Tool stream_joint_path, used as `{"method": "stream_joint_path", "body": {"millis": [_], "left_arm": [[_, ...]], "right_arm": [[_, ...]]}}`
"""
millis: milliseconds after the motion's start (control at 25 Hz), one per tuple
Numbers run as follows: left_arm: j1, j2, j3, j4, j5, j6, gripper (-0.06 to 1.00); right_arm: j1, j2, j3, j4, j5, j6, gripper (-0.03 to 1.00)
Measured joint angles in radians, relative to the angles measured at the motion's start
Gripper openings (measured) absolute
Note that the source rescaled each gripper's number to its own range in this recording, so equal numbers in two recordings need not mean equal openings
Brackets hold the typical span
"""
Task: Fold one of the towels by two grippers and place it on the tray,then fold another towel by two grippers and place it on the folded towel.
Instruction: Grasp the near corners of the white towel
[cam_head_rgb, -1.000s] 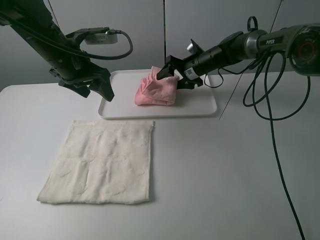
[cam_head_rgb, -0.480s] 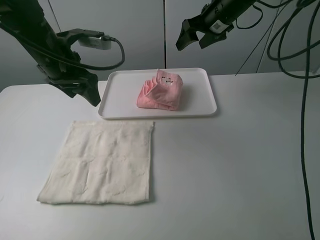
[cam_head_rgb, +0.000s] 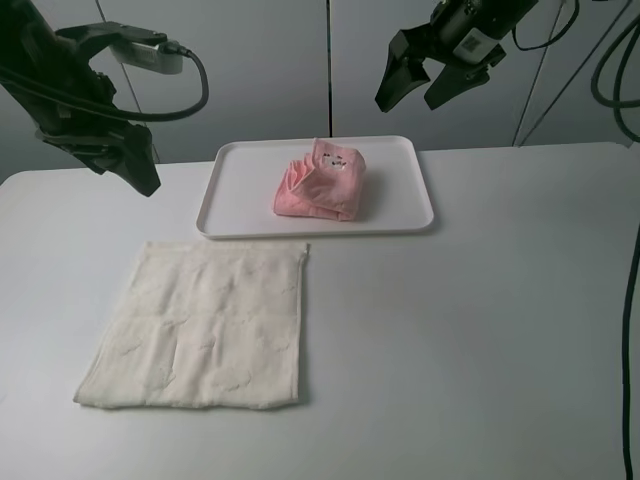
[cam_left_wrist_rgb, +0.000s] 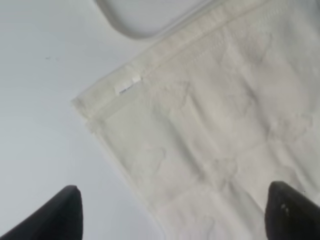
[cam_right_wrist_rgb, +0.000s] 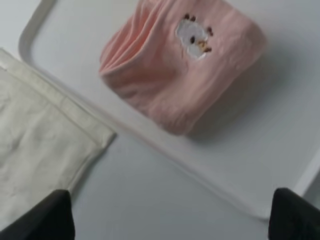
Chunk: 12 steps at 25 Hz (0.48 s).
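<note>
A folded pink towel with a small embroidered animal lies on the white tray; it also shows in the right wrist view on the tray. A cream towel lies flat and unfolded on the table in front of the tray; the left wrist view shows its corner. My left gripper is open and empty, raised above the table left of the tray. My right gripper is open and empty, raised high above the right part of the tray.
The white table spreads to the right of the cream towel. Black cables hang along the right edge. A grey wall panel stands behind the tray.
My right gripper let go of the pink towel on the tray and rose up and moved right. My left gripper lifted and moved left, away from the tray.
</note>
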Motion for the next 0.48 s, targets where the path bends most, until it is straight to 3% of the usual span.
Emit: {"method": "stream_joint_path", "body": {"millis": [320, 480], "left_arm": [[0.000, -0.121, 0.225, 0.033, -0.081, 0.181, 1.00], [0.000, -0.123, 0.305, 0.091, -0.105, 0.245, 1.00]], "right_arm": [[0.020, -0.272, 0.439, 0.123, -0.087, -0.154, 0.84], [0.132, -0.310, 0.534, 0.111, -0.102, -0.212, 0.84]]}}
